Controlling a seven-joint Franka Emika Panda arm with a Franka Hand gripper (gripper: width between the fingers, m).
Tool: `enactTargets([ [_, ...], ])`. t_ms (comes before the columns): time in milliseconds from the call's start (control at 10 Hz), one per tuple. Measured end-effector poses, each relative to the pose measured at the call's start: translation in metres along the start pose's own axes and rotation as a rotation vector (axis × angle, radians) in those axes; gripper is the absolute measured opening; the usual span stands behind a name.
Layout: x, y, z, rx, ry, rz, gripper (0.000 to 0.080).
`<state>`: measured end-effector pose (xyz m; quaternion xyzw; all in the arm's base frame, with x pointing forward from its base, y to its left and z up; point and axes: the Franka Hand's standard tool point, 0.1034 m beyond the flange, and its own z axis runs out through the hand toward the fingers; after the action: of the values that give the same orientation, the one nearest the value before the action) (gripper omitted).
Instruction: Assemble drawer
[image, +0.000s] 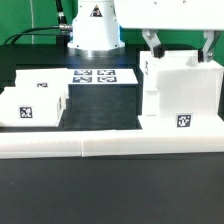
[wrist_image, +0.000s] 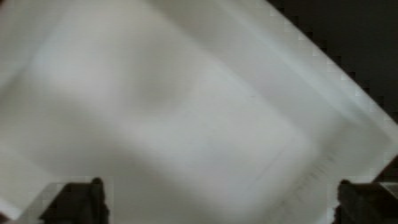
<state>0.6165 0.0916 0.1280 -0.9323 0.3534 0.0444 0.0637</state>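
Note:
The drawer's tall white housing (image: 181, 92) stands at the exterior view's right, a square tag on its front face. A smaller white tray (image: 35, 100) with tags sits at the exterior view's left. My gripper (image: 181, 44) hangs just over the housing's top, jaws spread wide, one dark finger near each upper corner. In the wrist view the gripper (wrist_image: 221, 203) is open, and a blurred white face of the housing (wrist_image: 196, 100) fills the picture between and beyond the two dark fingertips (wrist_image: 75, 202). I cannot tell whether the fingers touch it. Nothing is held.
The marker board (image: 93, 76) lies flat on the dark table between the tray and the housing. The long low white border wall (image: 110, 146) runs along the front. The robot base (image: 95, 30) stands at the back.

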Motion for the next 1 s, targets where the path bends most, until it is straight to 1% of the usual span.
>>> enactTargets([
  [100,-0.004,0.004,-0.006,-0.068,-0.012,-0.118,0.0649],
  [200,-0.001,0.001,-0.009,-0.054,-0.006,-0.203,0.0649],
  [400,-0.001,0.003,-0.007,-0.056,-0.010,-0.310,0.0649],
  [500,0.002,0.005,-0.008,-0.057,-0.013,-0.440,0.0649],
  [600,0.013,0.020,-0.010,-0.062,-0.014,-0.543,0.0649],
  [700,0.024,0.042,-0.019,-0.070,-0.013,-0.552,0.0649],
  [800,0.033,0.062,-0.024,-0.074,-0.006,-0.600,0.0649],
  [900,0.042,0.081,-0.025,-0.077,0.006,-0.620,0.0649],
  [1000,0.050,0.099,-0.022,-0.078,0.029,-0.614,0.0649],
])
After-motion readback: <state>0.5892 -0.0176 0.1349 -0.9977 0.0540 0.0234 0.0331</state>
